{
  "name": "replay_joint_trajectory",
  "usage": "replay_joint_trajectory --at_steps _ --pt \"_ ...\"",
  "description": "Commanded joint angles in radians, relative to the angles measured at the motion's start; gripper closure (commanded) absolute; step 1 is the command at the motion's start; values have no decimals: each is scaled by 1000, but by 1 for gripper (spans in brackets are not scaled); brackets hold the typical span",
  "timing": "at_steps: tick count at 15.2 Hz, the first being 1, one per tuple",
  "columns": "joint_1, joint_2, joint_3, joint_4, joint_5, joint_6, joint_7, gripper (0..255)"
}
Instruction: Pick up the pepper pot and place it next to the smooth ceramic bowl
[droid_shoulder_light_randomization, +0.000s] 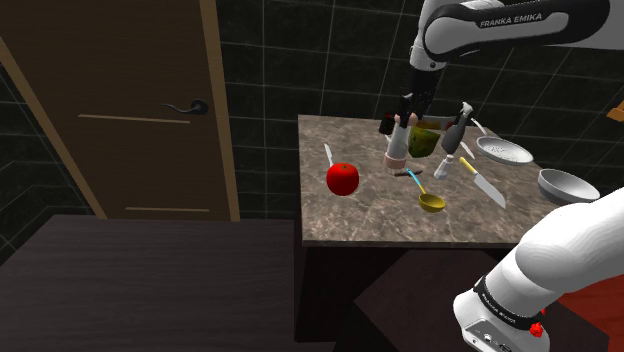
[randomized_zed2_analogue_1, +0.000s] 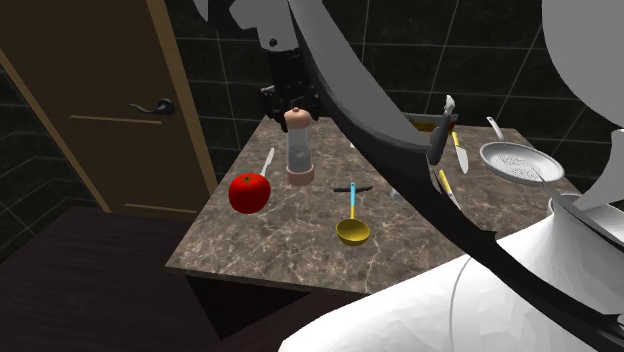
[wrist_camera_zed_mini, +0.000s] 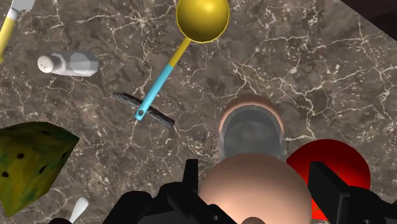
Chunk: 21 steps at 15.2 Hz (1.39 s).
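Partly behind pepper pot (wrist_camera_zed_mini: 251, 175), red apple (wrist_camera_zed_mini: 331, 153).

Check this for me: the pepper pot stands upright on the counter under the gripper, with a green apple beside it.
Not quite: the apple is red, not green, as the shoulder view shows. The rest holds: the pepper pot stands upright on the counter under the gripper.

The white arm (droid_shoulder_light_randomization: 500, 25) reaches out, wrist bent, its black pincer (randomized_zed2_analogue_1: 296, 110) pointing straight down.
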Motion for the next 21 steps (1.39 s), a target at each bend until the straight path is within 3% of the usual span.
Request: replay_joint_trajectory --at_steps 1,21 --pt "1 -2 1 26 1 -28 -3 255" --pt "1 36 8 332 9 -293 -38 255"
